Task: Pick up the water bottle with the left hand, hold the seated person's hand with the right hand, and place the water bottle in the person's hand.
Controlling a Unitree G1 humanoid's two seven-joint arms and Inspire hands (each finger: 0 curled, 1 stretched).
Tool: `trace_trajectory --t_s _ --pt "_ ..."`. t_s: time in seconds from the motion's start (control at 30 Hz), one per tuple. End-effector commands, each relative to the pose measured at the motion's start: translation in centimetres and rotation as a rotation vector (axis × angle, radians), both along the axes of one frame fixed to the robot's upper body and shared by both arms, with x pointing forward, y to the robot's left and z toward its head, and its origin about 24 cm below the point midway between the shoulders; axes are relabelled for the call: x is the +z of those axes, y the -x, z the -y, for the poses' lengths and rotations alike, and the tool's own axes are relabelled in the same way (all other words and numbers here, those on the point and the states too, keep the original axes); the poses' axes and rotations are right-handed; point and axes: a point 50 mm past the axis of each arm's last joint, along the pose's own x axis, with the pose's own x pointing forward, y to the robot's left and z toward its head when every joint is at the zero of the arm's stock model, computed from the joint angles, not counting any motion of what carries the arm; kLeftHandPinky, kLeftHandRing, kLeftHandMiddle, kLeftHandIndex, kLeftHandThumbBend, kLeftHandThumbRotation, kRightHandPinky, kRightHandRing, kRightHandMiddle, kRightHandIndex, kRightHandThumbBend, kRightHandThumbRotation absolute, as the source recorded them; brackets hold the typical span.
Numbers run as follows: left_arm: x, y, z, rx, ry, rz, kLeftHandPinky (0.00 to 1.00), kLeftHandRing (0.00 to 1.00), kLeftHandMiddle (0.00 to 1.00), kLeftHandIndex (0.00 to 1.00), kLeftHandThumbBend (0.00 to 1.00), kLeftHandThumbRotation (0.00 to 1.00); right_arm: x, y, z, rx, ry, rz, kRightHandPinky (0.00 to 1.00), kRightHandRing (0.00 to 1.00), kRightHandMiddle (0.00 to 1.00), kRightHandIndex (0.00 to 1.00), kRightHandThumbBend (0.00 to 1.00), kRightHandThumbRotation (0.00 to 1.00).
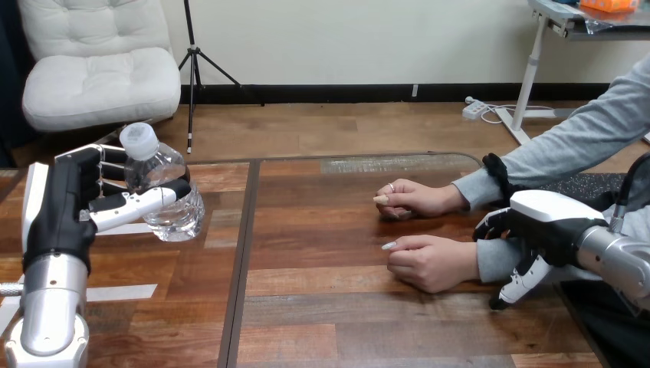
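The left robot hand [65, 203] grasps the water bottle [165, 195] above the tabletop's [322, 307] left edge, the right robot hand beside the sleeve [497, 259] is open and empty, and the palm-down person's hand [429, 262] may not receive the bottle.

We see the clear, white-capped water bottle [162, 188] tilted, seemingly lifted at left; the person's hands [429, 261] rest on the table [322, 230], right.

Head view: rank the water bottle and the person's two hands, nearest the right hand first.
1. Person's lower hand, just left of the right hand.
2. Person's upper hand, farther up the table.
3. Water bottle, far left, in the left hand.
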Motion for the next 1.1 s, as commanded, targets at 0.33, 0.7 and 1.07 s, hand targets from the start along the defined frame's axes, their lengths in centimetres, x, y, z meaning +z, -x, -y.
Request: trace_trajectory --t_s 0.33,0.7,1.07 --pt "3.1 -0.4 0.5 -0.032 -0.022 0.141 0.32 0.36 0.41 0.43 0.71 0.0 1.9 -1.9 -1.4 0.049 0.069 0.085 0.58 0.7 0.74 0.74 0.99 0.22" --pt "3.2 -0.3 0.6 -0.038 -0.029 0.145 0.32 0.36 0.4 0.43 0.71 0.0 1.9 -2.1 -2.0 0.102 0.14 0.066 0.58 0.69 0.72 0.72 0.94 0.27" --pt "3.2 -0.2 0.7 -0.042 -0.029 0.144 0.32 0.36 0.41 0.43 0.71 0.0 1.8 -2.3 -2.3 0.13 0.185 0.045 0.6 0.69 0.71 0.7 0.86 0.32"
